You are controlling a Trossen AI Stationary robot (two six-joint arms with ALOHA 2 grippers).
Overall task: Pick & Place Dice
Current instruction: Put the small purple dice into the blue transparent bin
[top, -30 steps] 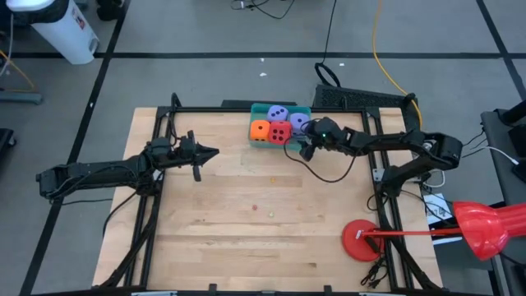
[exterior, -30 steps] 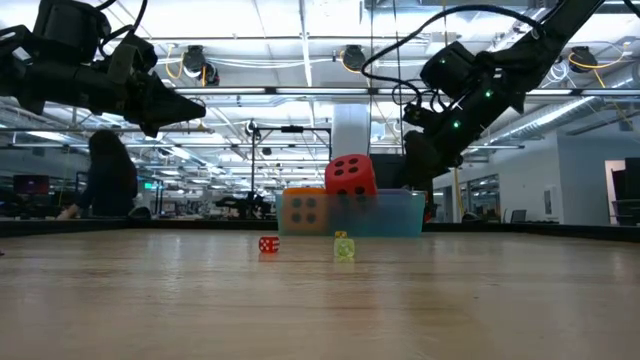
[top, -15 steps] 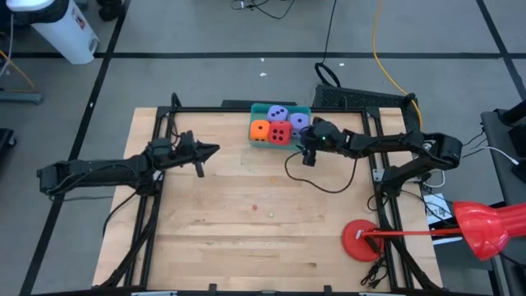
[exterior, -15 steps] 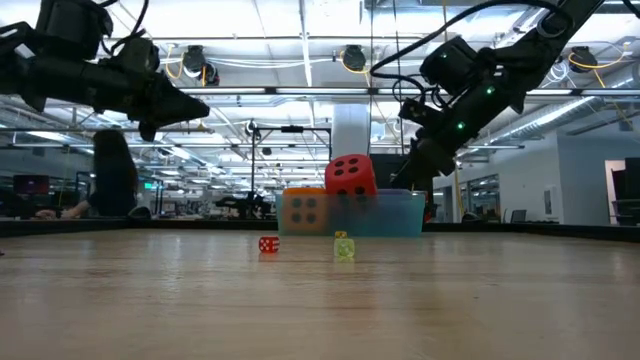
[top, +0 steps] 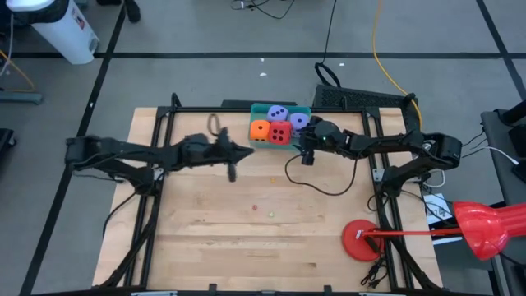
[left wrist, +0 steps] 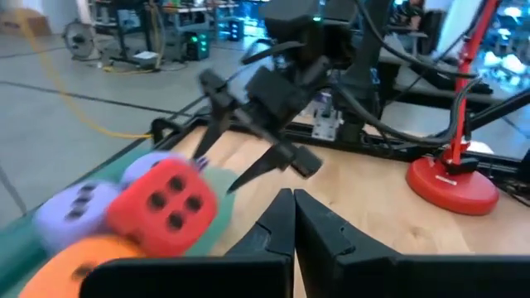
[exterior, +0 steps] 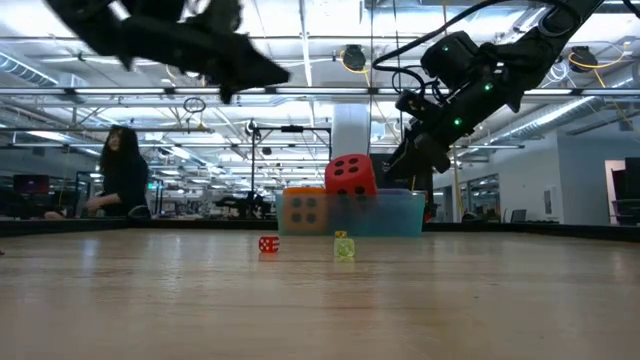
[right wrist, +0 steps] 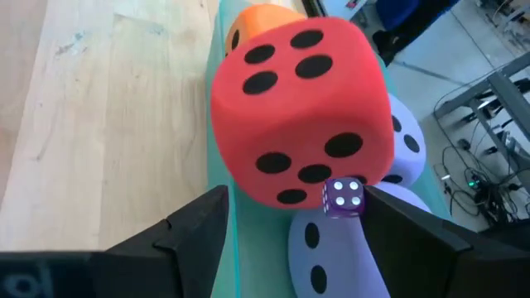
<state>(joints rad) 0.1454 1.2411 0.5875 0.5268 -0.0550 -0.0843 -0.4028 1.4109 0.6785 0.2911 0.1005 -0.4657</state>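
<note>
Behind your wooden table (top: 246, 238) the low view opens onto a long lit hall, where a person (exterior: 122, 180) sits at about nine o'clock, half cut off by the table edge. You have a teal bin (top: 256, 110) at twelve o'clock on the table holding the four dice: the orange die (top: 260, 130) and red die (top: 279, 131) in front, two lavender dice (top: 278, 113) behind, the second one (top: 298, 122) partly covered by your right arm. In the low view the bin's wall hides the lavender pair altogether, and the red die (exterior: 350, 174) sticks up above the rim.

Your right gripper (top: 306, 153) hovers just beside the bin at its three o'clock side, fingers spread apart around nothing. Its wrist view shows a tiny purple die (right wrist: 343, 197) against the red die's lower edge; you cannot tell what it rests on.

Your left gripper (top: 233, 160) is blurred, near the bin at its eight o'clock, fingers pressed together and empty. Two tiny dice, red (exterior: 268, 245) and yellow-green (exterior: 344, 247), lie mid-table. At five o'clock a flat red disc (top: 362, 240) sits at the table's edge.
</note>
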